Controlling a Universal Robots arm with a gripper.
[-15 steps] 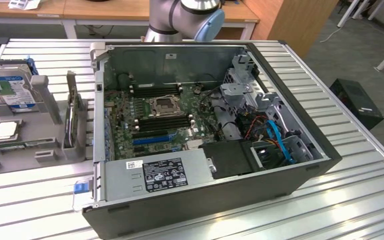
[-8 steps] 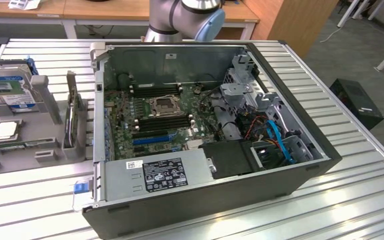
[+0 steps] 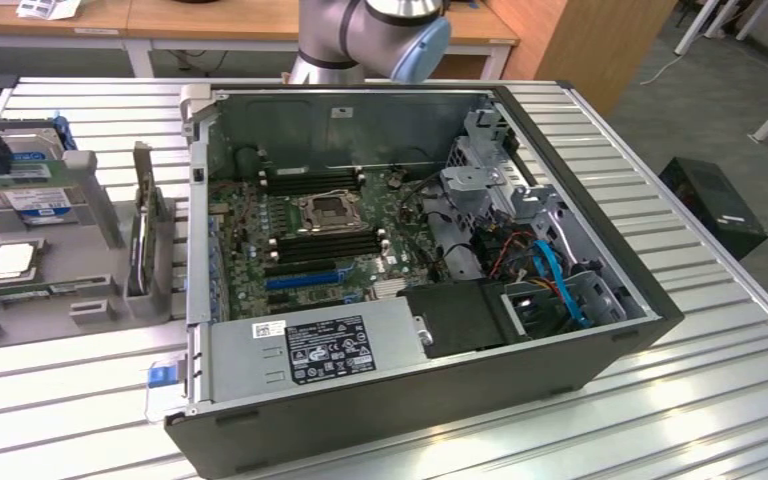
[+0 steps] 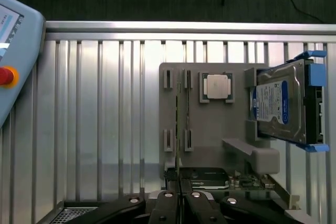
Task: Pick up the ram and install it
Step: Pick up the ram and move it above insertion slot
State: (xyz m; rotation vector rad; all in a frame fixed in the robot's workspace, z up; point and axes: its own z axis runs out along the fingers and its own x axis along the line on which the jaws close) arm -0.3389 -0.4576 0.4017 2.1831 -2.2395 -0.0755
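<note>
Ram (image 3: 44, 290): thin green stick standing on its long edge in a slotted grey holder (image 4: 210, 129), just beside the processor chip (image 4: 218, 85) and outside the computer case (image 3: 598, 350).
Claw (image 4: 178, 190): fingers drawn together, closed; in the wrist view it hangs above the holder's edge, near the end of the ram's slots, gripping a ram stick.
Holder: lies flat on the ribbed metal tabletop (image 4: 105, 129), at the exterior view's left of the case.
Hard drive (image 4: 283, 103): upright on its side at one end of the holder, with blue rails.
Expansion card (image 3: 148, 235): stands on edge in the holder on the side nearest the case.
Case: lying open on the tabletop, green motherboard (image 3: 244, 215) facing up.
Memory slots (image 3: 311, 180): black, in rows either side of the processor socket (image 3: 324, 210).
Arm (image 3: 384, 30): its grey joint with a blue cap rises behind the case.
Teach pendant (image 4: 13, 61): at the tabletop's edge, red button showing.
</note>
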